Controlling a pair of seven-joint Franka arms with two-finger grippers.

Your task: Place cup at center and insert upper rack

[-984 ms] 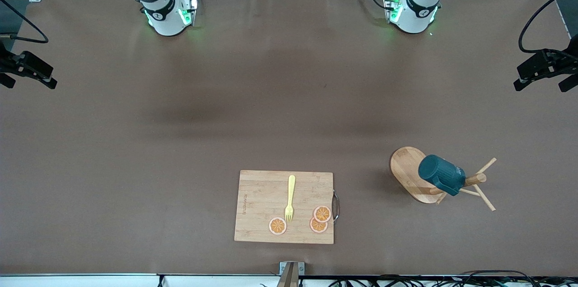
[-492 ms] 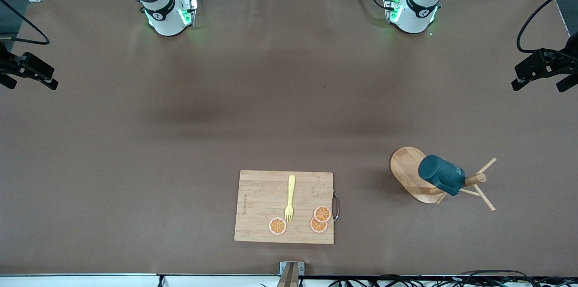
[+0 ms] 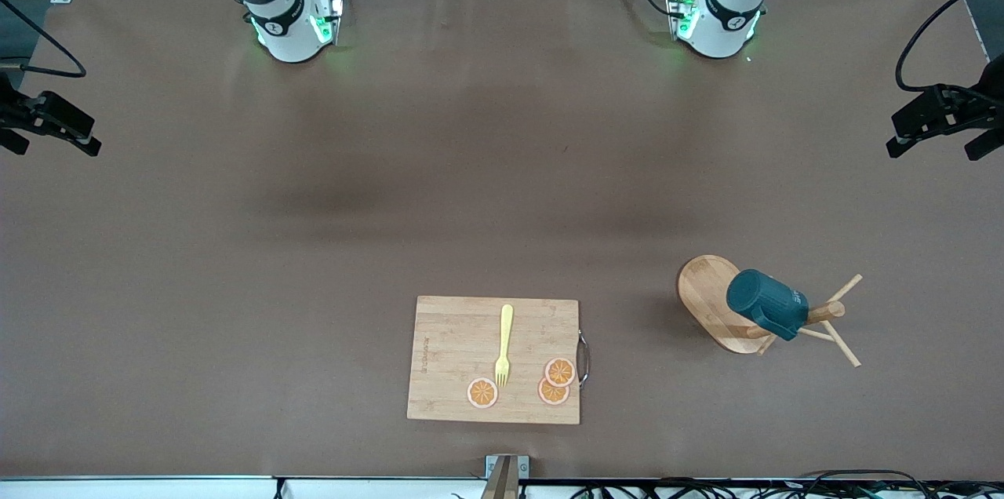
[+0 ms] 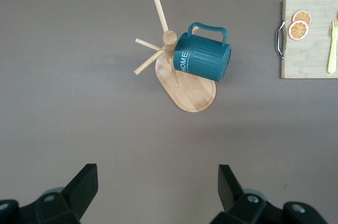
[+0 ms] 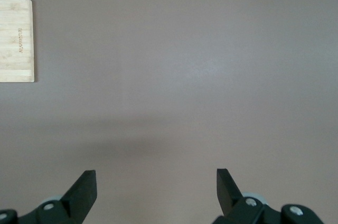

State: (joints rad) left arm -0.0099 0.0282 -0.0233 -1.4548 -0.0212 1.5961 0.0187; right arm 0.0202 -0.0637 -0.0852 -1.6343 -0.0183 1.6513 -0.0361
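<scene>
The dark teal cup (image 3: 765, 304) hangs tilted on a peg of the wooden mug tree (image 3: 706, 295), which stands toward the left arm's end of the table, near the front camera. The cup's inside is hidden. Both also show in the left wrist view: the cup (image 4: 203, 58) with its handle up, and the mug tree's oval base (image 4: 193, 94). My left gripper (image 4: 157, 182) is open and empty, high over bare table between the mug tree and the left arm's base. My right gripper (image 5: 156, 182) is open and empty, high over bare table.
A rectangular bamboo cutting board (image 3: 447, 358) lies near the front edge, beside the mug tree toward the right arm's end. It carries a yellow fork (image 3: 503, 346) and three orange slices (image 3: 554, 381). The board's corner shows in the right wrist view (image 5: 16, 39).
Nothing on the table has moved. The cup still hangs on the mug tree.
</scene>
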